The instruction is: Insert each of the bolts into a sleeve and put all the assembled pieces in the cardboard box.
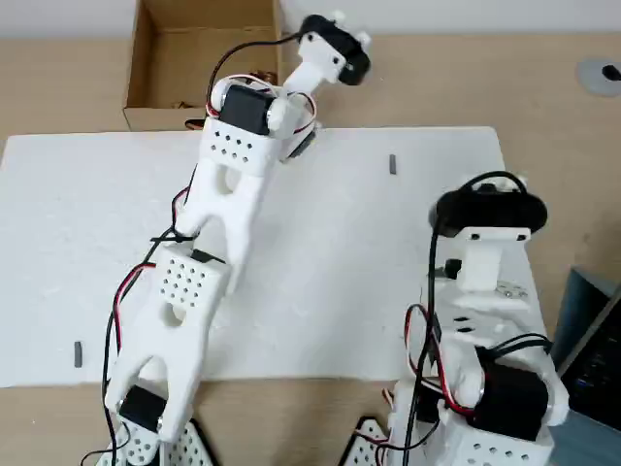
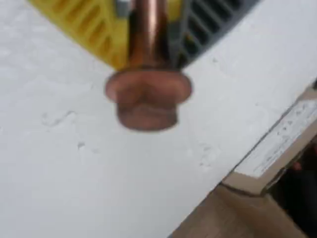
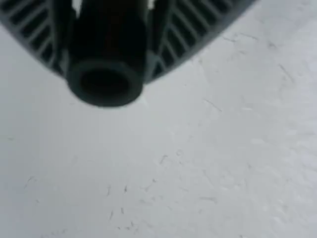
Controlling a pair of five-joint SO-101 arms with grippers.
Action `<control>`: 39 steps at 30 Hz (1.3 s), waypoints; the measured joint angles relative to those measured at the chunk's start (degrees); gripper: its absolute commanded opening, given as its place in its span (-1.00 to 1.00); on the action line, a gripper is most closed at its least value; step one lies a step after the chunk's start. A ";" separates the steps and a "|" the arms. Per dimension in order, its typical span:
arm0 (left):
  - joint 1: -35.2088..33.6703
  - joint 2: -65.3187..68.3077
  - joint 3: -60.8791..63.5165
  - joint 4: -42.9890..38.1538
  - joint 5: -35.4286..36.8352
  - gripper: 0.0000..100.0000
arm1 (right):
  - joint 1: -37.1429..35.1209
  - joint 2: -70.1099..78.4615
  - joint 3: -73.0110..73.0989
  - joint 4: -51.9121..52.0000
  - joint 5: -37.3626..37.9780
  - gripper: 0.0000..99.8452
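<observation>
left jaws: closed on a copper-coloured bolt (image 2: 147,94). a yellow pad (image 2: 84,29) and a grey pad (image 2: 213,20) press its shank from either side, and the flanged head sticks out free past the tips, over the white sheet (image 1: 320,272).
right jaws: closed on a dark sleeve (image 3: 105,74), with a ribbed grey pad (image 3: 29,25) on each side. the sleeve's open end sticks out past the tips, over the same sheet.
left arm (image 1: 223,204): stretched across the sheet to its far edge, its end just beside the near wall of the cardboard box (image 1: 141,58).
right arm (image 1: 485,252): folded up over the sheet's right part, well apart from the box.
bolts: one in the left jaws, and what look like more in the box.
sleeves: one, in the right jaws.
loose pieces: two small dark ones lying on the sheet. one (image 1: 392,164) is near the far edge and one (image 1: 78,353) is near the front left edge, well apart. too small to tell whether they are bolts or sleeves.
box: one, open-topped, on the wooden surface (image 1: 543,97), touching the sheet's far edge at its left end. small copper-coloured pieces, apparently bolts, lie inside, partly hidden by the left arm.
</observation>
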 measured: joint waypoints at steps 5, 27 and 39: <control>0.18 -10.02 4.40 0.00 2.55 -0.99 | 0.00 0.00 -0.62 0.00 2.73 -0.98; -1.14 -73.32 70.86 0.00 10.11 -1.00 | 0.00 -0.18 -7.56 0.62 2.99 -0.98; -4.75 -103.38 104.70 -12.66 17.05 -1.00 | -1.93 -2.64 -6.51 -2.11 2.99 -0.98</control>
